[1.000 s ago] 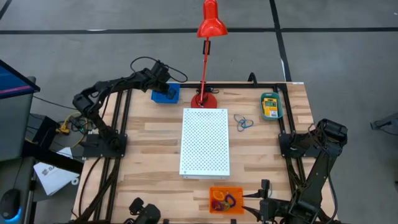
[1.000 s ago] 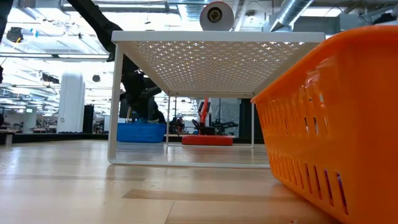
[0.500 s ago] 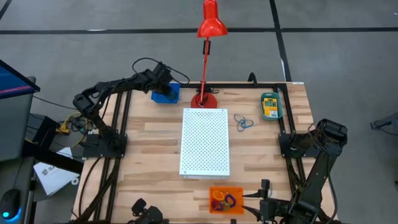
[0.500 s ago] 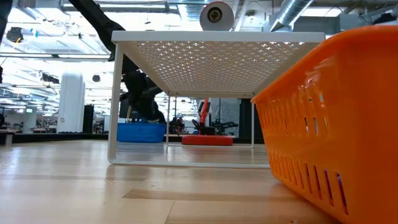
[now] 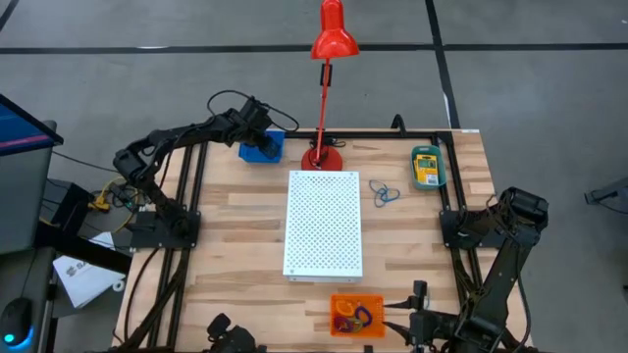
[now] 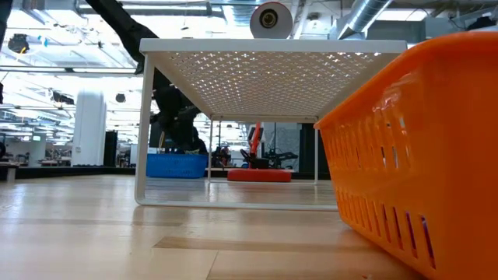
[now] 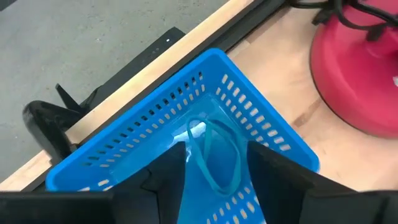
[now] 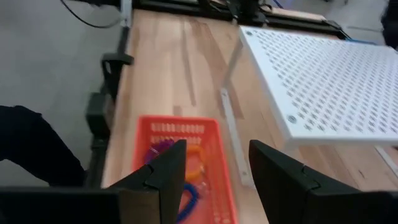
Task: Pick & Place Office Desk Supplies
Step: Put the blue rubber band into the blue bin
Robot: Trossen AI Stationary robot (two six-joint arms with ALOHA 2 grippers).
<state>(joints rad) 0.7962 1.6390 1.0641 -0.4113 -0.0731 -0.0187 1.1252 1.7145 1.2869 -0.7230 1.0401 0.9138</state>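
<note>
— Blue slotted plastic tray [image 7: 186,149] sits directly under the left gripper [image 7: 214,177], whose fingers stand apart, released; a thin blue loop [image 7: 214,155] lies inside it.

— Drop looks done; next it likely lifts away toward the remaining loops [image 5: 384,192]. The right gripper [image 8: 211,168] waits, fingers apart, empty, above the orange tray [image 8: 217,134].

The whole table [image 5: 245,211] is seen from straight above. From table height, a level view is taken past the orange tray [image 6: 420,148], under the white board [image 6: 272,48]. The blue tray [image 7: 186,149] is shown close by the left wrist camera, and the orange tray and board by the right.
</note>
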